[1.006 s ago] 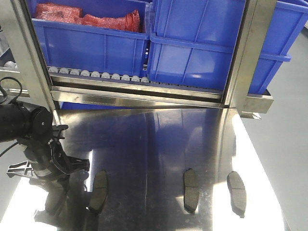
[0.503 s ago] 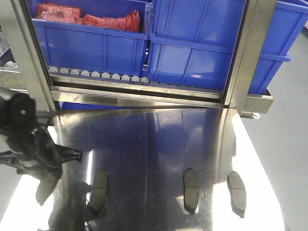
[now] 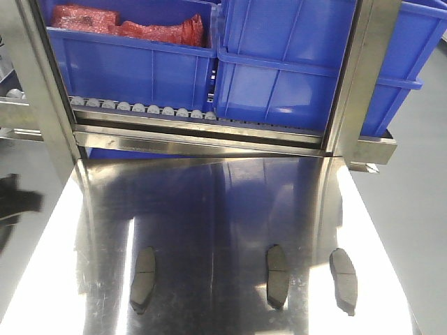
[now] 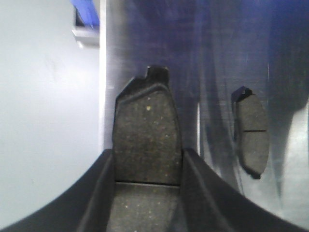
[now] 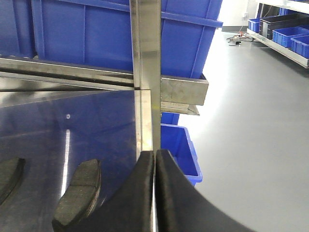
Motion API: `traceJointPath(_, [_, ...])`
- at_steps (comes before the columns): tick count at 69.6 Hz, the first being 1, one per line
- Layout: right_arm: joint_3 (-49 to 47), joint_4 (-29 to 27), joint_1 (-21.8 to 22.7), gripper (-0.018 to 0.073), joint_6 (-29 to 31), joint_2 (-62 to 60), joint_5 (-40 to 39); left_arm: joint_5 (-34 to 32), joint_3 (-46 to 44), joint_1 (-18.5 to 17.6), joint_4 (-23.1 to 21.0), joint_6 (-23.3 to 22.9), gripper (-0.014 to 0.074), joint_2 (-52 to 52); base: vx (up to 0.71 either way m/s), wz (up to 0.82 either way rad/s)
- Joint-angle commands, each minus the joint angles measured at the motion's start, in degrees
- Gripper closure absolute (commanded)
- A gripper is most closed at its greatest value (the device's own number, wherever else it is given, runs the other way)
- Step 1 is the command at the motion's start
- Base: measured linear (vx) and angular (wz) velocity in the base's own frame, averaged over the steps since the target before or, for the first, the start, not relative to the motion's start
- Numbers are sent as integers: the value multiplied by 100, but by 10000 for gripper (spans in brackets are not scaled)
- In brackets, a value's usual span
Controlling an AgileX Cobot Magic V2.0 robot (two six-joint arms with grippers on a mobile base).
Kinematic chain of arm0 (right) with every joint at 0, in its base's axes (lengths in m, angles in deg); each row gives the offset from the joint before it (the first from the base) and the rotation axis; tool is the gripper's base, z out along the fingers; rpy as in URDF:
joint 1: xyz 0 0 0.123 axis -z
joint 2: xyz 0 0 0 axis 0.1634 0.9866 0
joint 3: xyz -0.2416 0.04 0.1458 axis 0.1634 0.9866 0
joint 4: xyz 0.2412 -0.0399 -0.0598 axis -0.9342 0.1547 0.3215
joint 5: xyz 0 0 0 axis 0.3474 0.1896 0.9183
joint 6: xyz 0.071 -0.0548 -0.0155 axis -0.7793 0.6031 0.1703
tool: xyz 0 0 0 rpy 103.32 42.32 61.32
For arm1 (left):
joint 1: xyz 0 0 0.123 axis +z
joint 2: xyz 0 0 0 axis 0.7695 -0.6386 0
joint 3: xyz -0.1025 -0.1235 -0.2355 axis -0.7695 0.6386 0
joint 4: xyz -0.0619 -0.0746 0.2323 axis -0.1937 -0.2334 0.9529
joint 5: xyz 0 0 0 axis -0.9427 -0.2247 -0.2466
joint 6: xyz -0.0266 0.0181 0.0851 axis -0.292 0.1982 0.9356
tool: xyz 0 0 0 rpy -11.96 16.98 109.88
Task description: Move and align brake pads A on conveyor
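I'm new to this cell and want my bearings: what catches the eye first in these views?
Big blue bins on the roller rack fill the top of the front view, the left one holding red goods. Below, three brake pads lie in a row on the shiny steel table. In the left wrist view, a fourth pad sits gripped between the dark fingers.

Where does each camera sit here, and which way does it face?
Front-facing: above the steel table, looking down toward the blue bins; part of the left arm blurred at the left edge.
Left wrist: behind the left claw, which grips a brake pad, facing along the table edge.
Right wrist: behind the shut right claw, facing the table's right corner.
Shared: front and right views both show the rightmost pad.
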Motion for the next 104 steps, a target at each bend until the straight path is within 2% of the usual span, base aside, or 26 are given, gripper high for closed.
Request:
traceJointPath(1, [61,41,7,566,49,-72,-422,-196,116,3,252,-72,603,768,0,0])
traceJointPath(13, [61,41,7,566,49,-72,-422,-132,686,3,388,-112,603,1923,0,0])
traceJointPath(40, [61,41,7,566,49,-72,-422,-55,1625,3,259,-116,603,3990,0,0])
traceJointPath(104, [61,41,7,566,49,-72,-422,-75,1757,3,318,-111,602,4207,0,0])
